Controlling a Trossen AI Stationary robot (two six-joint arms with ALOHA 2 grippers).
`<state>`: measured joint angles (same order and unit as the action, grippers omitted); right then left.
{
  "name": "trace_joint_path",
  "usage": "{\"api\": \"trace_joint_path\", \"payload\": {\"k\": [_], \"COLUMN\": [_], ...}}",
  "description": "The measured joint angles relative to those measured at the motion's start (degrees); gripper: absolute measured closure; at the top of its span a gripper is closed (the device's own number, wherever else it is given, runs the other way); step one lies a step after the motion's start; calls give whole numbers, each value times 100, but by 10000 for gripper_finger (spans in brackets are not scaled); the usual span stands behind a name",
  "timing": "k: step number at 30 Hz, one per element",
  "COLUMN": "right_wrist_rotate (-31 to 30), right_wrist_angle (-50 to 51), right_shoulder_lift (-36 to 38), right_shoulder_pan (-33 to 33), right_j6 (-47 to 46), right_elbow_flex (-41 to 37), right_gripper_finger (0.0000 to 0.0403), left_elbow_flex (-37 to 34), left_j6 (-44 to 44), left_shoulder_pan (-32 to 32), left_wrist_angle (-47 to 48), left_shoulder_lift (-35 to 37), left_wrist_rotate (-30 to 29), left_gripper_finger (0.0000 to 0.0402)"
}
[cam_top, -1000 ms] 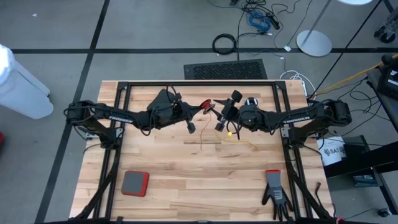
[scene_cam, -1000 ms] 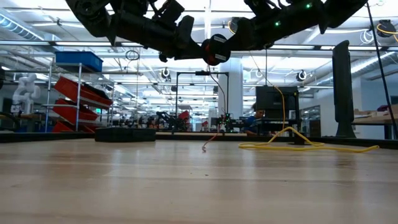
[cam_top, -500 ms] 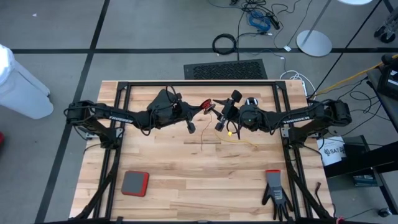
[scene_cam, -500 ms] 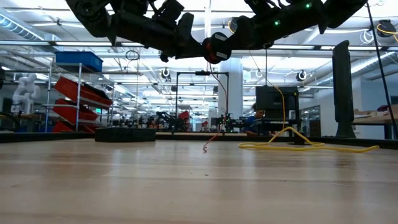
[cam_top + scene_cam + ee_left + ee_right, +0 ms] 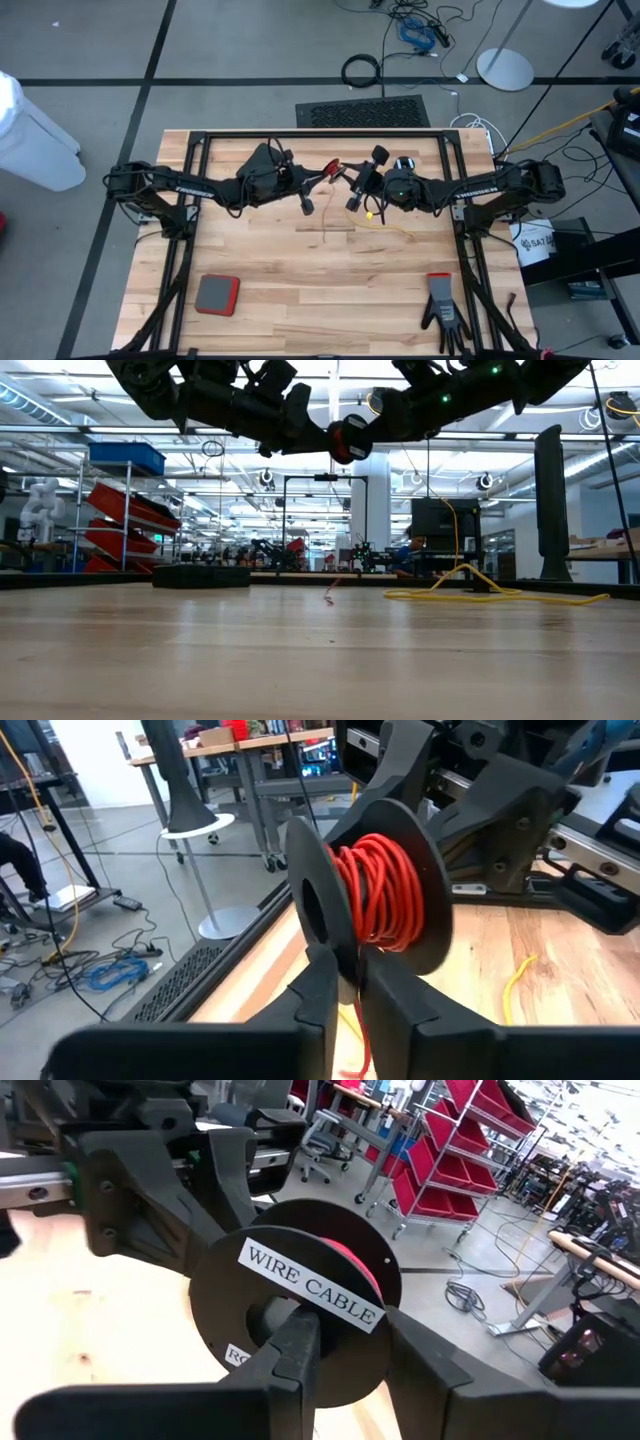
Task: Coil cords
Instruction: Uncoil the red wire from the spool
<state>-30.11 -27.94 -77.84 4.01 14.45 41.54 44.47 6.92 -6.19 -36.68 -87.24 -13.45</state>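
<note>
2 grippers, left (image 5: 322, 173) and right (image 5: 349, 177), jaws both gripping red-wound reel (image 5: 375, 890); yellow cord (image 5: 470, 592) on table.

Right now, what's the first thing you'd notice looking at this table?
The black reel wound with red cord, held in the air between the left hand and the right hand over the back of the wooden table. A loose yellow cord lies on the wood under the right arm.

Red pad (image 5: 217, 295), perhaps black glove (image 5: 443, 305)
</note>
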Motion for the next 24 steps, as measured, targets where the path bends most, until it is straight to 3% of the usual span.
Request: {"api": "trace_joint_path", "payload": {"k": [6,24], "right_wrist_rotate": [-61,-102], "right_wrist_angle": [53,168], "right_shoulder_lift": [0,0], "right_shoulder_pan": [2,13], "right_j6": [36,13], "right_elbow_flex": [0,2], "right_gripper_finger": [320,321], "left_elbow_flex": [0,0], "left_j6": [95,264], "left_shoulder_pan": [2,15], "left_wrist_angle": [1,9], "left_shoulder_lift": [2,381], "left_wrist_rotate": [15,61], "left_gripper_finger": [326,324]}}
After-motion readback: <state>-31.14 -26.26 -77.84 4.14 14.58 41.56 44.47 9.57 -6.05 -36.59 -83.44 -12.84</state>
